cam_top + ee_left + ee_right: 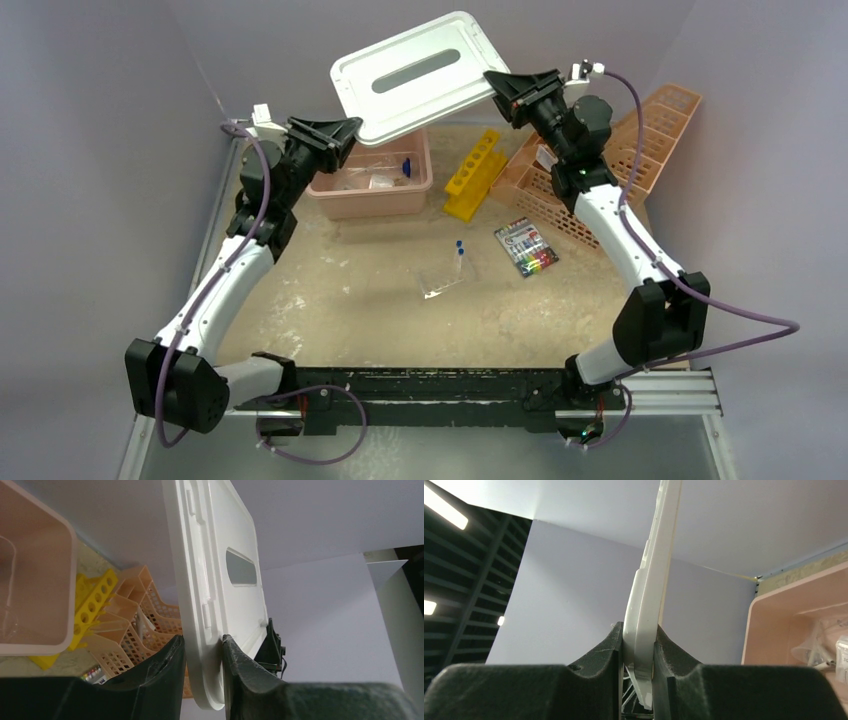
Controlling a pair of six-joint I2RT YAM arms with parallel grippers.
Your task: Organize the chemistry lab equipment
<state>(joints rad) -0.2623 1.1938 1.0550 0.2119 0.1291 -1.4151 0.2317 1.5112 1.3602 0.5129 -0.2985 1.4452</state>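
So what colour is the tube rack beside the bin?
The tube rack is yellow, clearest in the top external view.

A lab bench — yellow tube rack [473,173], blue-capped tubes [458,242], mesh baskets [640,140].

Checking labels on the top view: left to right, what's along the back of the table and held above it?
Back row: pink bin → yellow tube rack → orange mesh baskets. Above: left gripper → white lid → right gripper.

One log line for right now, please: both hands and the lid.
left hand: shut on white lid | right hand: shut on white lid | white lid: airborne, tilted, over pink bin | pink bin: uncovered
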